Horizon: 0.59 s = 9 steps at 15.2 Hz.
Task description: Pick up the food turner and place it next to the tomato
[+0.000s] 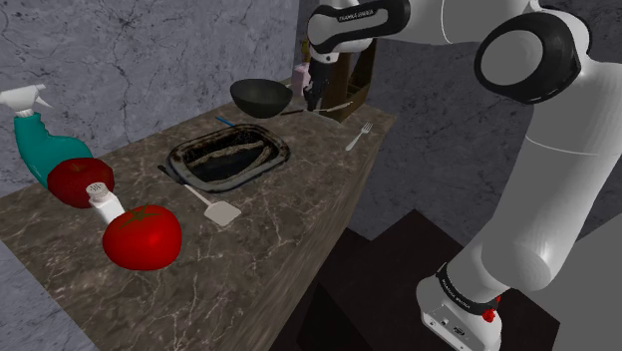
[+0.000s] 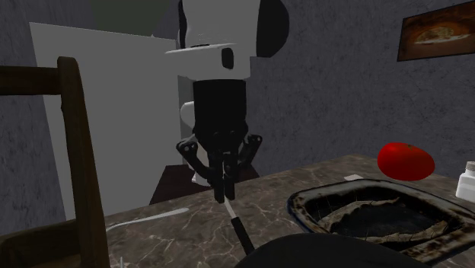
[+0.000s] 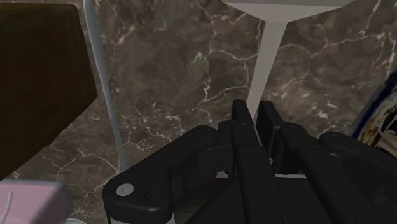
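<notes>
The white food turner [image 3: 270, 57], its blade cut off from sight, sits at the far end of the counter [image 1: 279, 221] by the black bowl [image 1: 261, 97], well apart from the tomato [image 1: 142, 237]. The gripper [image 3: 256, 109] points straight down, fingers clamped on its handle.

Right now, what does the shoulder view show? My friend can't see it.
A white arm holds its black gripper over the counter's far end beside a black bowl. Nearer lie a tray, a turner and a tomato.
</notes>
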### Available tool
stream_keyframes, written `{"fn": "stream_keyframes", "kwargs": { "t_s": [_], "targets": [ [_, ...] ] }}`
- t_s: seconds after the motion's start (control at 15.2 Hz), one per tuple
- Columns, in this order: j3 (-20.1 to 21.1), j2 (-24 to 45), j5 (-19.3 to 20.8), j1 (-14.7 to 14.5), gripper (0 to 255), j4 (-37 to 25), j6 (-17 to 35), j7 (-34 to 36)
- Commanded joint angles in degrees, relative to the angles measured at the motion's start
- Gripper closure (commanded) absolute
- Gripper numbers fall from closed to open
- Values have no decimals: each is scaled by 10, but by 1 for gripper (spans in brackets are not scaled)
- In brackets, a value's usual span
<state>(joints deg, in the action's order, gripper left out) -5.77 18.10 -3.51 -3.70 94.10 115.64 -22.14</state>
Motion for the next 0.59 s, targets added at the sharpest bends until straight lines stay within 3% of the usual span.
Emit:
{"fn": "stream_keyframes", "kwargs": {
  "t_s": [0.0, 0.53],
  "targets": [
    [0, -5, 1, 0, 255, -8, -14, 1],
    [-1, -14, 3, 1, 255, -58, -72, 3]
  ]
}}
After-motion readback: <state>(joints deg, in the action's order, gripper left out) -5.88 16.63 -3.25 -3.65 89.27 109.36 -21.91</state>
